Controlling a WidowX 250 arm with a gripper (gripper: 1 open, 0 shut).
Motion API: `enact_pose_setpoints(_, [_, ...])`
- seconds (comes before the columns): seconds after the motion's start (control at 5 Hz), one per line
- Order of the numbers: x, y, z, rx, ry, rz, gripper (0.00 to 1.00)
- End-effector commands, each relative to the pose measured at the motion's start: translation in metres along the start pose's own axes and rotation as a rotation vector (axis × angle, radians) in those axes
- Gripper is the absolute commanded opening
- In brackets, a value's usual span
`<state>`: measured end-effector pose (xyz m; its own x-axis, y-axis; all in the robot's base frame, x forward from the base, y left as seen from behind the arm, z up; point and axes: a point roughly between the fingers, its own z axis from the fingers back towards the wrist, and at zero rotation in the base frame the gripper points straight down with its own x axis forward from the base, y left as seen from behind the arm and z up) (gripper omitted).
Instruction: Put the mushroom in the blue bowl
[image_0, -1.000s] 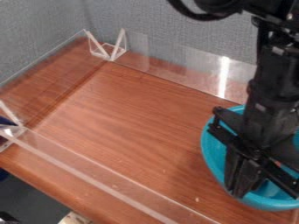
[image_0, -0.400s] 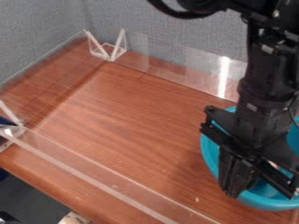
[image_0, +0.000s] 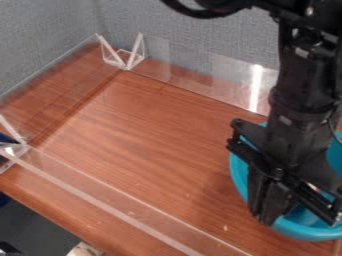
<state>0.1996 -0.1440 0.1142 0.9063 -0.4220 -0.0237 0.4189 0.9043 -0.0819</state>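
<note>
The black gripper (image_0: 277, 208) is pointed straight down into the blue bowl (image_0: 249, 178). Whether its fingers are apart or together cannot be told, because they are dark and bunched up. The mushroom cannot be seen. The bowl is set at the right edge of the brown wooden table (image_0: 134, 140), inside low clear walls (image_0: 201, 72)

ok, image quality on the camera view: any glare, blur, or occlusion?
Camera view: low-res and soft overall; pale glare streaks on the clear acrylic walls; the dark end effector reads as a near-silhouette and covers much of the blue bowl; mushroom not visible.
</note>
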Motion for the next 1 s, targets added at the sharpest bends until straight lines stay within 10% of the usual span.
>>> enact_pose_setpoints(0.0, [0.000, -0.006, 0.013, -0.005, -0.063, -0.024, 0.00])
enact_pose_setpoints(0.2, [0.002, -0.007, 0.012, -0.003, -0.070, -0.029, 0.00])
enact_pose_setpoints(0.4, [0.003, -0.005, 0.021, 0.009, -0.072, -0.032, 1.00])
enact_pose_setpoints(0.8, [0.027, -0.018, 0.035, 0.029, -0.096, -0.108, 1.00])
